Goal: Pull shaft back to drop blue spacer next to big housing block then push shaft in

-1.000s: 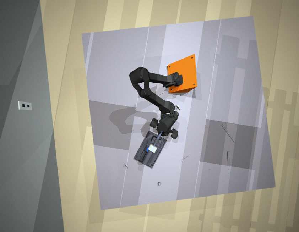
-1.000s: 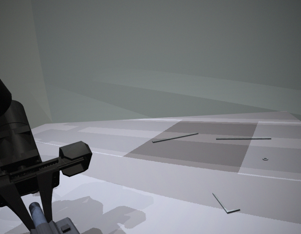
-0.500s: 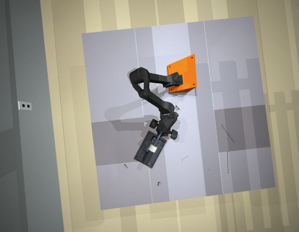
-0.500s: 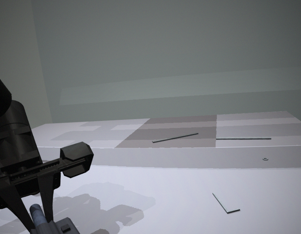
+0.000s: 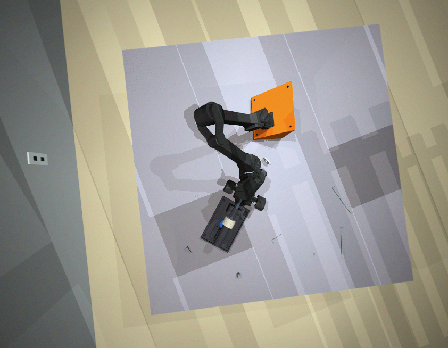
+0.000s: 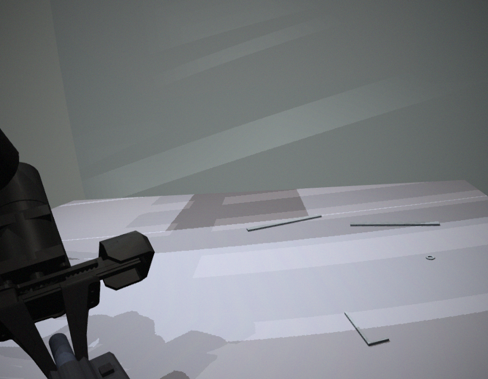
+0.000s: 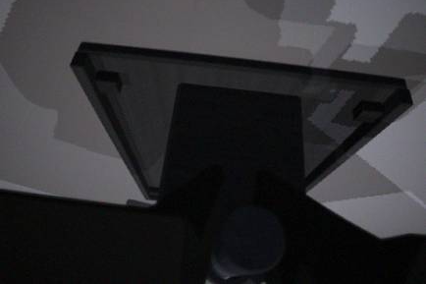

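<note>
The dark housing [image 5: 213, 216] [image 6: 113, 363] [image 7: 236, 128] sits on its flat base at lower centre in the top view. The grey-blue shaft [image 5: 238, 204] [image 6: 61, 346] [image 7: 252, 239] sticks out of the end nearest the arm. Cream spacers [image 5: 229, 222] sit together in line with the shaft. A blue spacer [image 5: 221, 223] shows beside and partly behind them, at their left; whether it is off the shaft and what it rests on cannot be told. My gripper [image 5: 238, 206] [image 6: 68, 367] is shut on the shaft, close to the housing. The fingertips are dark in the wrist view.
The arm's orange base plate [image 5: 274, 108] is at upper right of the housing. A small pale ring [image 5: 266, 160] lies by the arm. Thin strips [image 5: 341, 243] [image 6: 394, 223], an L-shaped piece [image 6: 360, 332] and a small ring [image 6: 430, 257] [image 5: 313, 254] lie to the right. Small parts [image 5: 238, 275] [image 5: 188, 249] lie below.
</note>
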You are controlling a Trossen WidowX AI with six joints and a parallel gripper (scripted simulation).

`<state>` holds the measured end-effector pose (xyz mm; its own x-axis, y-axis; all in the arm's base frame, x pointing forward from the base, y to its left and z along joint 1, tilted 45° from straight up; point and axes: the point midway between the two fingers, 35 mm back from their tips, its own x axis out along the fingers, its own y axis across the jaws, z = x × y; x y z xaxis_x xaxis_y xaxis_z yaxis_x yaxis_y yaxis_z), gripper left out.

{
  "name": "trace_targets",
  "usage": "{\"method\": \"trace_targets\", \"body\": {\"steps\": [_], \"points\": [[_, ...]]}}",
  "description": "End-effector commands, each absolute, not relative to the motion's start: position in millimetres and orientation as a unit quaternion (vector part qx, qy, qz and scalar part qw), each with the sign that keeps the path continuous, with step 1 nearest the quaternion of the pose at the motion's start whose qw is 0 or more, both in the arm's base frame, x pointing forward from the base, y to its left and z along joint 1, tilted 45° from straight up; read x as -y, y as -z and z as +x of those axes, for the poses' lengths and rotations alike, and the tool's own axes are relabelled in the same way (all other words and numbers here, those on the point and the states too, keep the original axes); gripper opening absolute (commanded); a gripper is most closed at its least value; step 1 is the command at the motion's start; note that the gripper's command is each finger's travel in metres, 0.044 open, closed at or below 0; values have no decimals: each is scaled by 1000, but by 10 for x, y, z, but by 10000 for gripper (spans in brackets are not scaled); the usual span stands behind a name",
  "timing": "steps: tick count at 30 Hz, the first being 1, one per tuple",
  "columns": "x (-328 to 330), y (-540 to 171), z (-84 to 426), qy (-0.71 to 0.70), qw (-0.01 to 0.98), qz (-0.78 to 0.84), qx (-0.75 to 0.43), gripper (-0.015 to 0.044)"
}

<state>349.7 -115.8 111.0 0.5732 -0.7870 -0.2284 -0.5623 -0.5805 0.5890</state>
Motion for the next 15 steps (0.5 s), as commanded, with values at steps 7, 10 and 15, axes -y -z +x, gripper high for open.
{"method": "trace_targets", "body": {"steps": [7, 10, 15], "points": [[1180, -1139, 3541, 240, 234, 856, 394, 0], [1185, -1144, 3550, 240, 234, 856, 394, 0], [1192, -1151, 3565, 240, 234, 856, 394, 0]]}}
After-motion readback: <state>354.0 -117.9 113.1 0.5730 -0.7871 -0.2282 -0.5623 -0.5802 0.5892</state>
